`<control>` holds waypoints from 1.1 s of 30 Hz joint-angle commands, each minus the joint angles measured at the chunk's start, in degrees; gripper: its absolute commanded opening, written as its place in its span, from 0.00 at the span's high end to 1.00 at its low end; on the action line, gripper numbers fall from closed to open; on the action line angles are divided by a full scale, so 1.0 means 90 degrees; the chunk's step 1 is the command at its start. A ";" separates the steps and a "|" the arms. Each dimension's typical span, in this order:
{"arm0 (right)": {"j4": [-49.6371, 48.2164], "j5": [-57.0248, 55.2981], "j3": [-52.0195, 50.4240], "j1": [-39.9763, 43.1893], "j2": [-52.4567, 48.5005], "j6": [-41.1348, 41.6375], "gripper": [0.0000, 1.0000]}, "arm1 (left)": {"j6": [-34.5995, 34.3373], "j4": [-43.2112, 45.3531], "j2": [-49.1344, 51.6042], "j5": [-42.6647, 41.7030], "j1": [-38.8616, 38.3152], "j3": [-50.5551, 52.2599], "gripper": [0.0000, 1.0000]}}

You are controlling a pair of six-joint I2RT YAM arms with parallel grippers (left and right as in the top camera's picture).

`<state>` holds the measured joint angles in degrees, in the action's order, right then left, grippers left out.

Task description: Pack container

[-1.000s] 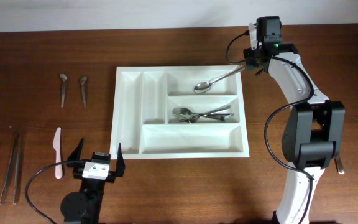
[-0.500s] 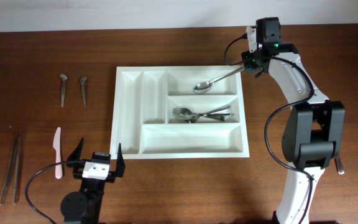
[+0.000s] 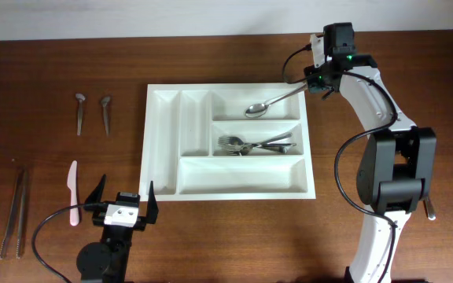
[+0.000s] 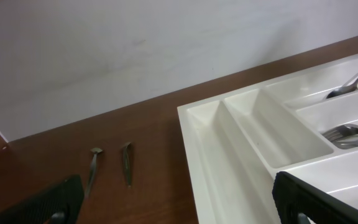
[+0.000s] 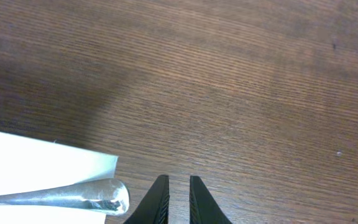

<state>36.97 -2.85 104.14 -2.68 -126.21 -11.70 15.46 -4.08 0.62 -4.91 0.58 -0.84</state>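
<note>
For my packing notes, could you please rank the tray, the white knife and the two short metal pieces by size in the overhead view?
1. Tray.
2. White knife.
3. The short metal piece nearer the tray and its neighbour look alike: unranked.

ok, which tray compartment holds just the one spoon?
Top right one in the overhead view: a lone spoon lies there. The compartment below holds a pile of cutlery; the other three in the tray are empty.

The wooden table (image 3: pixel 53 63) bears a white tray (image 3: pixel 242 194). Left of the tray's far corner lie two short metal utensils (image 3: pixel 79 112), apart. Left of its near corner lies a white knife (image 3: pixel 73 192), and farther left, long metal tongs (image 3: pixel 14 208).
</note>
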 commanded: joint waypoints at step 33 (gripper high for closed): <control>0.0012 0.0260 0.0117 -0.0107 -0.0311 0.0092 0.96 | 0.0051 -0.0019 -0.0036 0.0022 0.0036 0.0039 0.01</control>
<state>37.47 -2.11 104.14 -2.81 -128.75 -10.74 15.46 -4.08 0.62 -4.91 0.58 -0.84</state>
